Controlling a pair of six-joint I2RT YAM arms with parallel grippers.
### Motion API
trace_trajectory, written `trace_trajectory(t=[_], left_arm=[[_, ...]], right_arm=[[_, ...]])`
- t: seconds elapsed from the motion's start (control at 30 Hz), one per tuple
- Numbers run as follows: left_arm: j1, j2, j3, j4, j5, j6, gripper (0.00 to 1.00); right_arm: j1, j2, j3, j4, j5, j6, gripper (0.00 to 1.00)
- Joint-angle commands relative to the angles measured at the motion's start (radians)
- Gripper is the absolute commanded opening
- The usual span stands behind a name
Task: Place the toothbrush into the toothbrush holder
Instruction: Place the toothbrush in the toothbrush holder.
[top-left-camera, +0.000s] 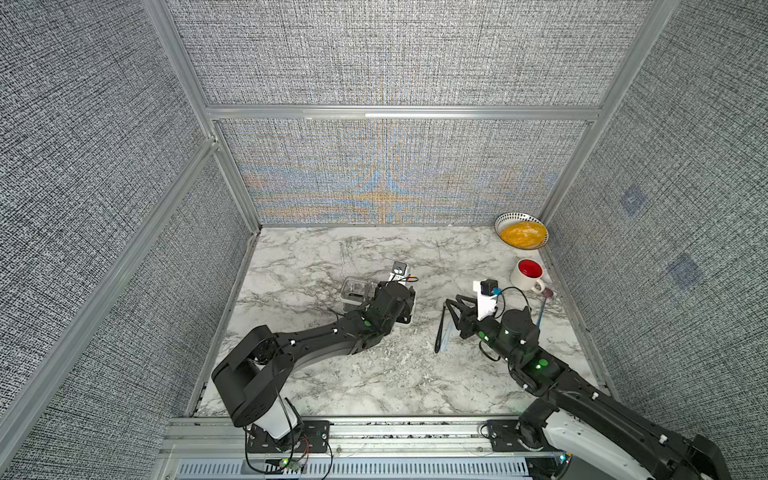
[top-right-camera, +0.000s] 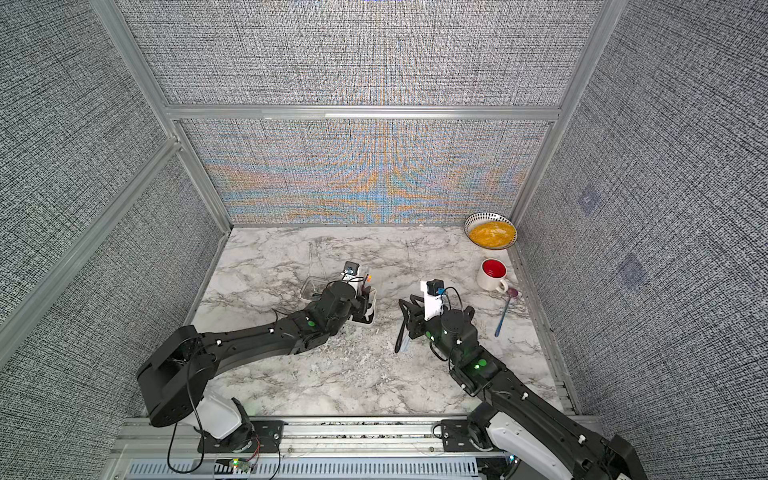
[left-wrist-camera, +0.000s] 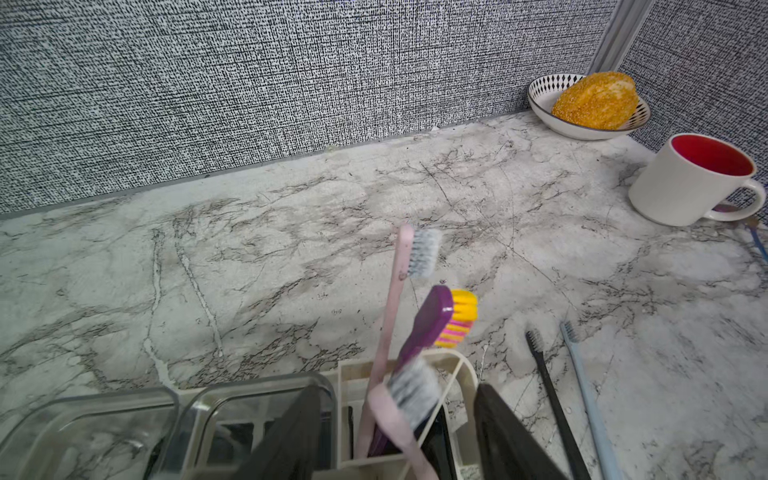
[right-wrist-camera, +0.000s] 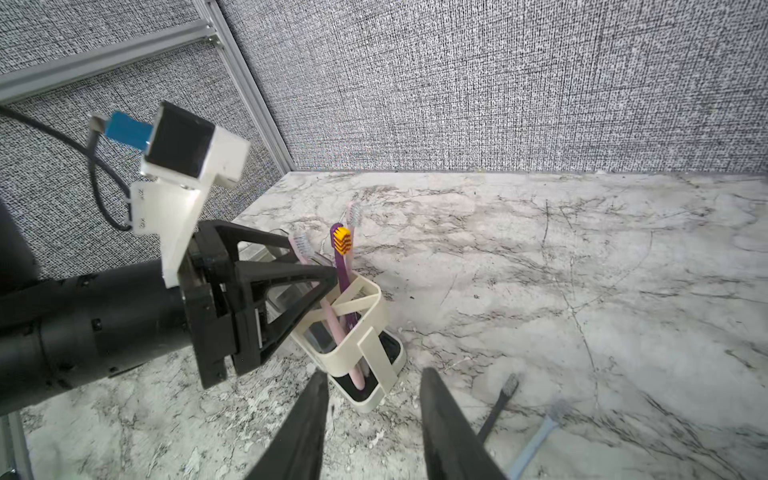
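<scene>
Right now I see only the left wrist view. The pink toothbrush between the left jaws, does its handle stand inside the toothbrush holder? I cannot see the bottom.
Observer: Yes. In the right wrist view the pink toothbrush runs down inside the toothbrush holder, in its end compartment, to the dark floor.
Operator: Thank you. Is the right gripper holding something?
Observer: No. The right gripper has its jaws apart, with nothing between them.

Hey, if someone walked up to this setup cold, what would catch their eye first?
Probably the purple toothbrush with yellow bristles, standing beside two pink toothbrushes in the toothbrush holder at the left pincer. Next, the orange bun in a patterned bowl in the far right corner, with the red-lined mug near it.
</scene>
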Motion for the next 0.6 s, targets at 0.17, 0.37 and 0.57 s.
trace_trajectory(t=[0.17,0.37,0.57], left_arm=[[0.001,-0.064,0.036,-0.076,-0.015,-0.007,0.68],[0.001,-0.119,0.053,-0.126,-0.012,0.000,0.69],[0.001,-0.215,0.054,-0.189,-0.041,0.005,0.69]], right_arm=[[0.001,0.042,0.052,-0.287,0.060,0.085,0.40],[-0.004,0.095,0.051,-0.319,0.087,0.151,0.40],[-0.036,0.254,0.100,-0.358,0.083,0.211,0.41]])
